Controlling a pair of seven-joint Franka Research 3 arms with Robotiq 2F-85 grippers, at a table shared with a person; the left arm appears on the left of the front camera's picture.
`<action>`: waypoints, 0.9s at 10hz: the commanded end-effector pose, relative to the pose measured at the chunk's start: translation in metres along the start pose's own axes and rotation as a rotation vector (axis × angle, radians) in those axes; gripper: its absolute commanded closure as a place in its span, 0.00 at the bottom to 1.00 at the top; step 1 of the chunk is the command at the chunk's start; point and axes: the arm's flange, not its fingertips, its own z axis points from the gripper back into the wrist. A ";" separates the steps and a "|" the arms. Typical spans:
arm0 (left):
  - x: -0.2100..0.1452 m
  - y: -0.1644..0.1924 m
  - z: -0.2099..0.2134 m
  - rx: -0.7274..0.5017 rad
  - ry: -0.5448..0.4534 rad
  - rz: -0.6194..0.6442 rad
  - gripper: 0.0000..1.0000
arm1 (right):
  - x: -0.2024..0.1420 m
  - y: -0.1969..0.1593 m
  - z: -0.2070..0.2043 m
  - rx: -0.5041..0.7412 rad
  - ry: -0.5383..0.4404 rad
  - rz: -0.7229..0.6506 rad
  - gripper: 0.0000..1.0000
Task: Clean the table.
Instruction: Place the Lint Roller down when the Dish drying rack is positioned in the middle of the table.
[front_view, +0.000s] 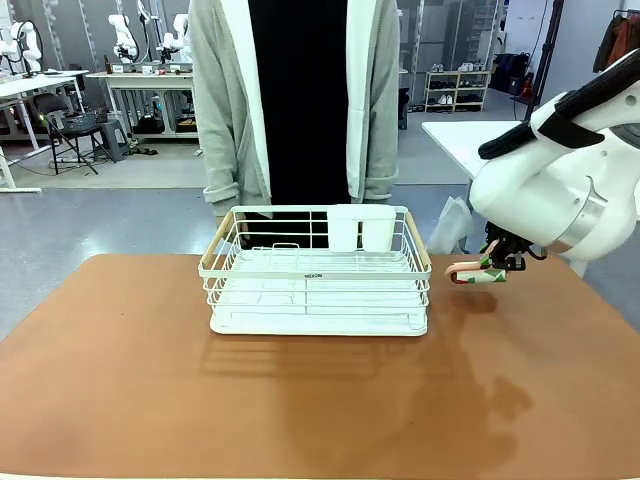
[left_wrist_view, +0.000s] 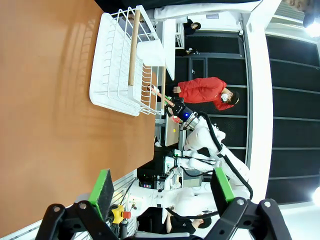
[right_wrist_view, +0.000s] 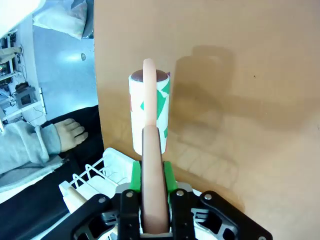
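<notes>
the table (front_view: 120, 380) spreads reddish-brown below me, a white wire rack (front_view: 318, 272) standing on its far middle. my right gripper (right_wrist_view: 151, 176) is clamped on the pink handle of a lint roller (right_wrist_view: 149, 112), held just over the top beside the rack's right end; whether the roll touches the surface i cannot tell. my left gripper (left_wrist_view: 162, 187) hangs with fingers apart, holding nothing. a person (front_view: 295, 100) stands behind the rack.

From the robot's side we are looking across the table (front_view: 120, 380) at the person (front_view: 295, 100), while the right wrist camera is looking closely down along its fingers and the left one out across the table and room, each sharing the white wire rack (front_view: 318, 275) with the front view.
</notes>
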 end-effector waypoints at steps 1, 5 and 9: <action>0.000 0.001 0.003 -0.024 -0.004 -0.023 0.00 | 0.022 -0.018 -0.015 -0.043 0.025 0.051 0.79; 0.000 0.001 0.003 -0.024 -0.004 -0.023 0.00 | 0.027 -0.022 -0.014 -0.083 0.012 0.054 0.46; 0.000 0.001 0.003 -0.024 -0.004 -0.023 0.00 | 0.016 -0.029 0.008 -0.144 -0.002 -0.015 0.00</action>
